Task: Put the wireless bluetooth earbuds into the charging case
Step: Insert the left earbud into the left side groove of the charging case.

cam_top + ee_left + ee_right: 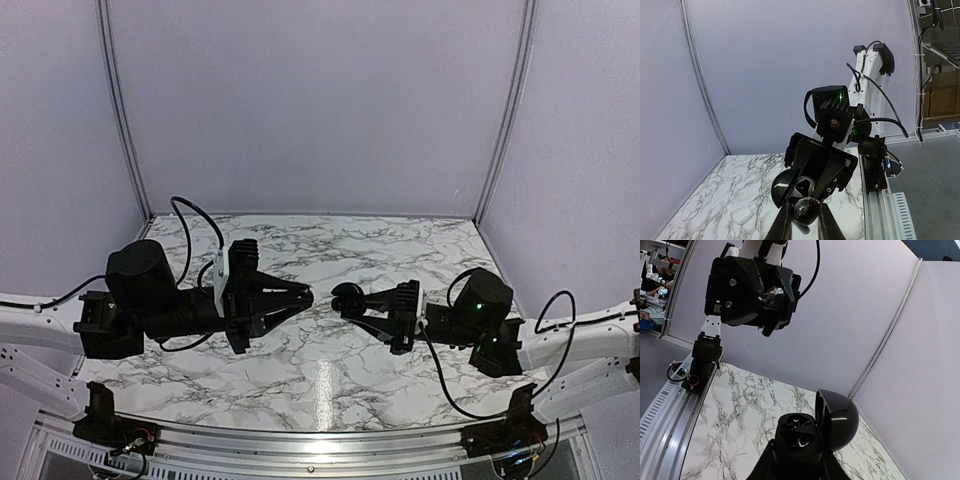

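Earbud (806, 209), black and glossy, sits pinched between the nearly closed jaws of the left gripper (306, 296). It hangs in the air above the bench (300, 245), just in front of the black case (797, 437) but apart from it. The case is clamped in the right gripper (362, 303), whose jaws are closed tight on its body. Its lid (837, 420) is hinged open, and its wells face the left gripper. Whether the wells hold anything cannot be told. Nothing lies on the bench below.
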Motion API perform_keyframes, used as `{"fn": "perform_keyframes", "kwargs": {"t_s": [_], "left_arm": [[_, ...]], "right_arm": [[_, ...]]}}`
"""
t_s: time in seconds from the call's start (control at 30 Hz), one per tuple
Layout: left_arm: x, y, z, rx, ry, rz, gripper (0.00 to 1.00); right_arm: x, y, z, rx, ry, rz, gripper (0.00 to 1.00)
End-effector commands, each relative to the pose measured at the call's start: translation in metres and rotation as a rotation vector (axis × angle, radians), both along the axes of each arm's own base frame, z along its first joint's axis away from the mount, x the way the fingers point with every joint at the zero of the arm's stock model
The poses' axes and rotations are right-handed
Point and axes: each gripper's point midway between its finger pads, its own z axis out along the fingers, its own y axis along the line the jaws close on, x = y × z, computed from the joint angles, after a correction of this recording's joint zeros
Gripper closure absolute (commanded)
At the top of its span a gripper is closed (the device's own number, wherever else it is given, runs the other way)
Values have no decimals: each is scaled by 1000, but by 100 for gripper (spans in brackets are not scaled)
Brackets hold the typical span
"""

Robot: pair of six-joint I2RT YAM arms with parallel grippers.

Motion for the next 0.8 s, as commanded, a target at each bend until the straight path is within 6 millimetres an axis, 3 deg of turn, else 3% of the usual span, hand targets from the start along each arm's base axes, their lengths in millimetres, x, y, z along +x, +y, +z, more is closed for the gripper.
{"fn": "perform_keyframes", "kwargs": {"t_s": [0.0, 0.33, 0.77], "left_arm": [[5, -2, 19, -90, -30, 37, 100], [4, -14, 10, -63, -46, 30, 100], [4, -28, 9, -49, -47, 8, 100]], "right_arm": [[-2, 6, 26, 78, 2, 23, 100], [-13, 6, 26, 117, -6, 67, 100], [-12, 12, 23, 99, 21, 76, 100]]}}
